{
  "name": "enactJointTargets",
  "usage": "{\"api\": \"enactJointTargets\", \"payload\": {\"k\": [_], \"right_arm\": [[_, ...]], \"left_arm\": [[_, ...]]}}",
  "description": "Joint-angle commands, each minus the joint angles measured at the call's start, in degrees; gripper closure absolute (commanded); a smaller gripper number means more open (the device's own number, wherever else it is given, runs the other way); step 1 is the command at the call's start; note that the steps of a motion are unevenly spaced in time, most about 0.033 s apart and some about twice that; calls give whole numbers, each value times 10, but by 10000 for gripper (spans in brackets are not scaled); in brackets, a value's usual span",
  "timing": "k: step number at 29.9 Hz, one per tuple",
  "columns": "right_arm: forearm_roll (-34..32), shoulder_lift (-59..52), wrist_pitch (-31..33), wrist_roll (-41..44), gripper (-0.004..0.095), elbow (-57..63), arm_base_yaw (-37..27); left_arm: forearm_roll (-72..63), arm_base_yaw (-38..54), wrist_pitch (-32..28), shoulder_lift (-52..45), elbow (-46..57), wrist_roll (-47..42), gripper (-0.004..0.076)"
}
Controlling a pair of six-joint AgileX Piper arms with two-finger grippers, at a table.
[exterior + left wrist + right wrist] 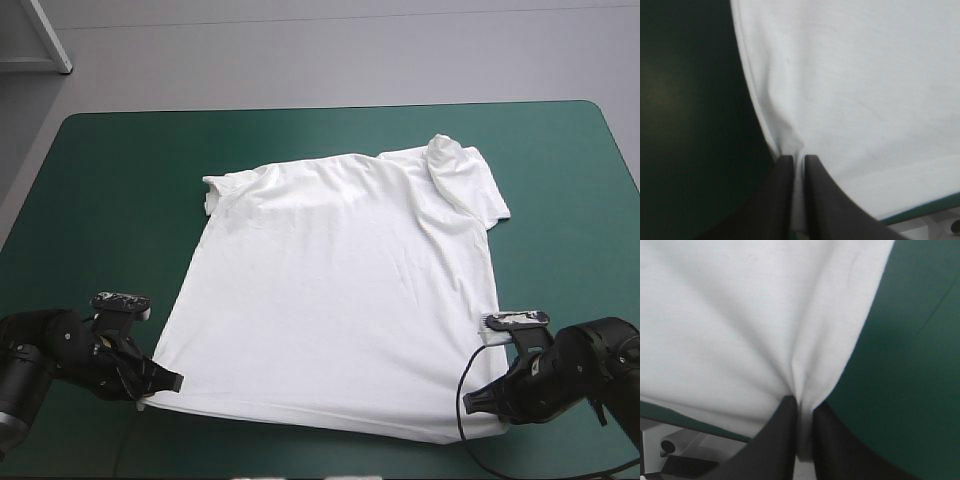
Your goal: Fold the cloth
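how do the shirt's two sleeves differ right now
The left sleeve is bunched in against the T-shirt, barely sticking out; the right sleeve spreads wide onto the teal-green cover. The right sleeve has a raised fold at its shoulder; the left sleeve lies flatter. Both are white and short.

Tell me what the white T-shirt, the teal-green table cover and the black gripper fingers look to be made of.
White short-sleeved T-shirt: thin soft fabric, likely cotton knit, matte; it creases and puckers where pinched. Teal-green table cover: smooth matte sheet, no visible weave; material unclear. Broad black fingers of the left gripper: smooth, dull, probably plastic or rubber.
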Motion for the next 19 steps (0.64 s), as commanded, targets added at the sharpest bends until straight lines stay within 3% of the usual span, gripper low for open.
{"api": "enactJointTargets", "payload": {"k": [1,4,6,7,13,19], "right_arm": [[1,-7,16,-11,569,-12,-3],[1,-8,15,-11,216,-12,-3],[0,-8,15,-9,85,-12,-3],[0,-8,14,-9,64,-12,-3],[-5,-8,-15,3,77,-20,-3],[-20,-8,-33,6,76,-70,-3]], "left_arm": [[-37,-2,36,-6,-13,20,513],[-39,-2,35,-6,-13,20,292],[-36,-2,35,-6,-13,20,181],[-36,-2,35,-6,-13,20,150],[-9,-2,-16,15,-47,20,155],[-15,-2,-52,128,-170,78,157]]}}
